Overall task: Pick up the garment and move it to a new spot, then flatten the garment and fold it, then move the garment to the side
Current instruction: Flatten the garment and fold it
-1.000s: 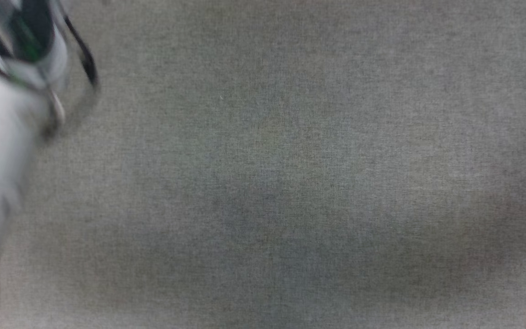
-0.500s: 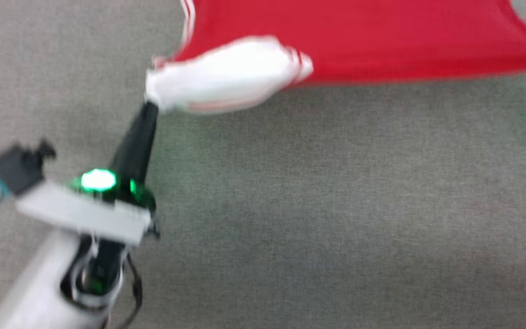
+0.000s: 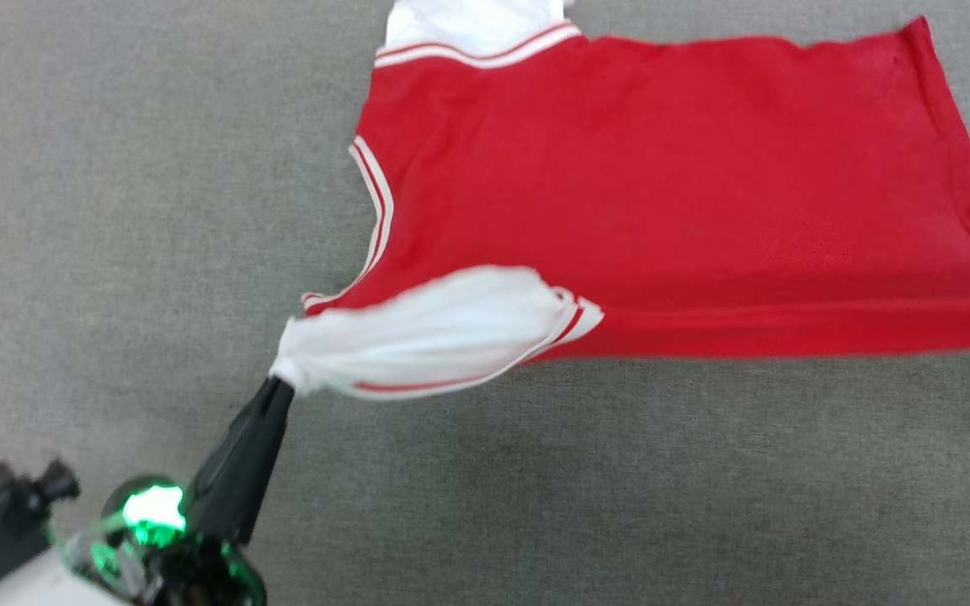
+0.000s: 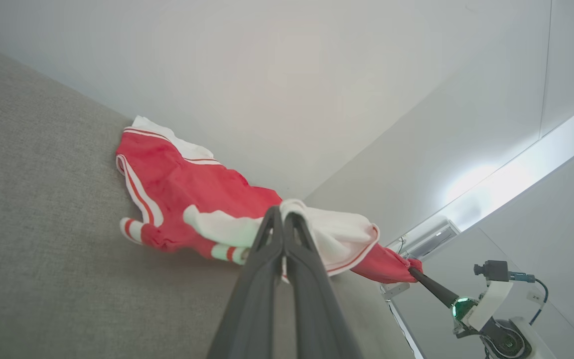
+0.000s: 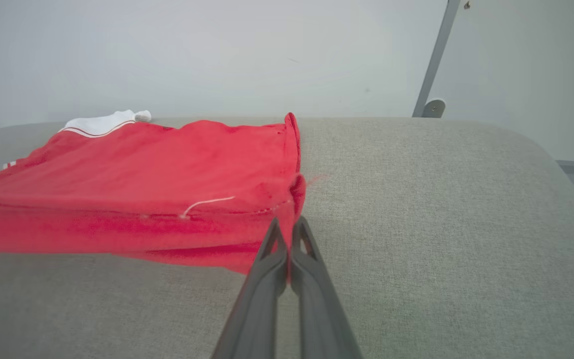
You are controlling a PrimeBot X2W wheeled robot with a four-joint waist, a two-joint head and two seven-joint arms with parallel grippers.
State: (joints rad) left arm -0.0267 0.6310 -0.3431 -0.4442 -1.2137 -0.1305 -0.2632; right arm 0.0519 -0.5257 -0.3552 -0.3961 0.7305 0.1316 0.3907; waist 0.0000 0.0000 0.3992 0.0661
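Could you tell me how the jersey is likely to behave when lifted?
Probably floppy: the jersey bunches to a point at the left gripper. Likely light: that pinch and the right gripper alone hold its near edge raised.

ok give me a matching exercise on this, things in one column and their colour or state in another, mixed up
Things:
1. left gripper
2. right gripper
3. garment body
4. padded surface

Colour or state:
a. plain grey
b. shut on the red hem corner
c. red, spread out
d. shut on the white sleeve

Pairs: 1-d, 2-b, 3-c, 4-a
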